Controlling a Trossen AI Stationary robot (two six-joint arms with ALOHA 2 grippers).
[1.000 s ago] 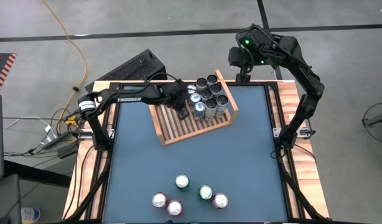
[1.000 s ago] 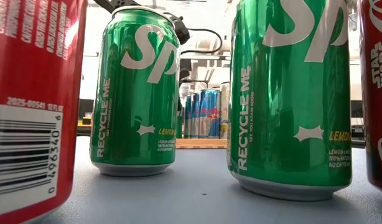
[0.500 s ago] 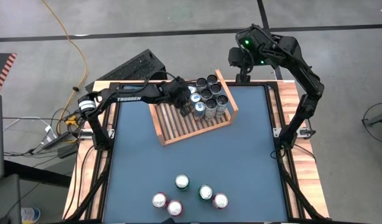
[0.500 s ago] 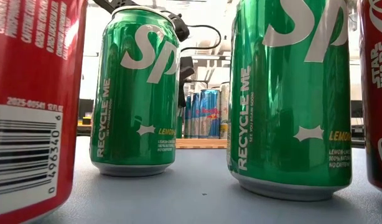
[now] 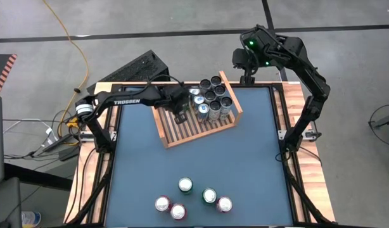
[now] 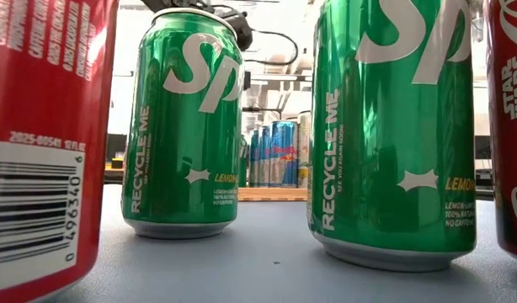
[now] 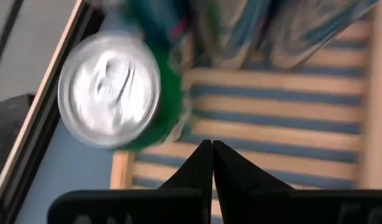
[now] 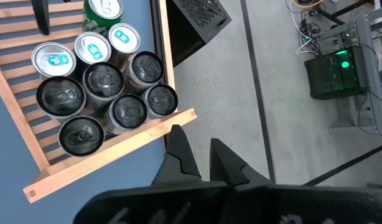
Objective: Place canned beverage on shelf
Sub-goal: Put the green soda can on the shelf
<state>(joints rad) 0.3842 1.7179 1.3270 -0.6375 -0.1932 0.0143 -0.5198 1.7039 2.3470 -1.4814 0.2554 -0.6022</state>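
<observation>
High view shows my left gripper (image 5: 180,116), fingers closed and empty, over the light-brown slatted wooden shelf (image 5: 182,132) at upper centre, with five upright loose cans (image 5: 185,185) far down-frame, farther from it than the parked, closed right gripper (image 5: 246,75).

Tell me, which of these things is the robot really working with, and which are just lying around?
Part of the job:
- shelf, wooden, with cans standing in one end
- five loose cans waiting on the near side of the table
- left gripper, shut, above the shelf

Just lying about:
- yellow cable on the floor
- black computer case behind the table
</observation>
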